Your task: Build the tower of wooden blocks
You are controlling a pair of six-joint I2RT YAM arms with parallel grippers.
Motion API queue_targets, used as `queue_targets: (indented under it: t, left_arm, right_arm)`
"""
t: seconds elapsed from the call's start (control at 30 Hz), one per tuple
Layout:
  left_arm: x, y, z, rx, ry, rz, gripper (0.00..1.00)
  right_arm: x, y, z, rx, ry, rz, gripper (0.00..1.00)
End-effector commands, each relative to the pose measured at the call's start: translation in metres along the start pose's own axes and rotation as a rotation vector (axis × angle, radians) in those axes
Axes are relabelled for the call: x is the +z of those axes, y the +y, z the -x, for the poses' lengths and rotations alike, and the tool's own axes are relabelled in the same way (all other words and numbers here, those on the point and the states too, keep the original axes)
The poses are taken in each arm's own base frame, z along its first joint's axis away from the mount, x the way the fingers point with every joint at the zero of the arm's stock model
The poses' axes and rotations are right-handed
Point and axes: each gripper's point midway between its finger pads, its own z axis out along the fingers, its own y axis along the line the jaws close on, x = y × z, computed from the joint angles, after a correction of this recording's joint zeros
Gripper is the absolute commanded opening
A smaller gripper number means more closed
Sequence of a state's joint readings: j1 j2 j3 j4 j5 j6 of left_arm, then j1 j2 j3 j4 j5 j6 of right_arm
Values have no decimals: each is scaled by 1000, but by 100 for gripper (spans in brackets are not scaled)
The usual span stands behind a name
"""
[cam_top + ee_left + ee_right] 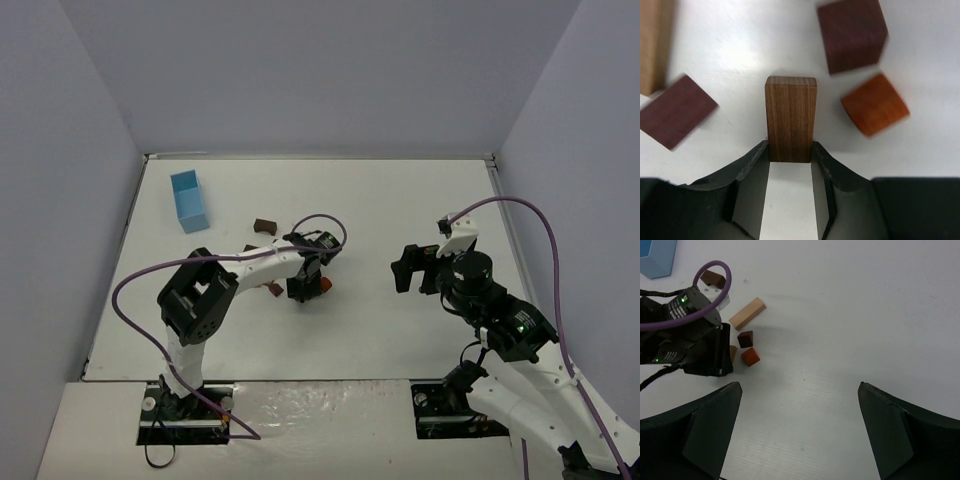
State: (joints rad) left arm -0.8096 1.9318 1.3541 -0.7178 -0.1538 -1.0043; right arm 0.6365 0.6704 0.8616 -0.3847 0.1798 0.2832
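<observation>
My left gripper point(790, 152) is shut on the near end of a brown wood bar point(790, 117), one finger on each side. Around it on the table lie a dark brown cube point(852, 32), a reddish-orange block point(875, 104), a dark reddish flat block point(675, 112) and a tan bar point(652, 45). In the top view the left gripper point(305, 283) is over this cluster, next to the orange block point(325, 286). Another dark brown block point(265, 225) lies apart, farther back. All the blocks lie singly; no tower is in view. My right gripper point(799, 385) is wide open and empty over bare table.
A light blue box point(188, 200) stands at the back left. My right gripper point(408, 268) hovers right of the cluster. The right wrist view shows the tan bar point(747, 313), the dark cube point(745, 339) and the orange block point(750, 356). Walls enclose the table.
</observation>
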Motion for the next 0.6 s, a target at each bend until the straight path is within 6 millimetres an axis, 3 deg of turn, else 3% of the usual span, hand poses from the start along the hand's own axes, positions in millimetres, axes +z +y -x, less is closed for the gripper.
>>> queue_targets:
  t: [0.0, 0.17, 0.3, 0.57]
  left_arm:
    - [-9, 11, -32, 158, 65, 5, 36]
    - [-20, 11, -20, 162, 11, -7, 61]
    - [-31, 1, -7, 145, -33, -40, 67]
    - [-45, -16, 9, 69, -77, -81, 66]
  right_arm:
    - [5, 4, 20, 9, -67, -4, 100]
    - [4, 4, 21, 12, -69, -4, 100]
    - [3, 5, 21, 19, -71, 1, 100]
    - [1, 5, 23, 27, -76, 2, 100]
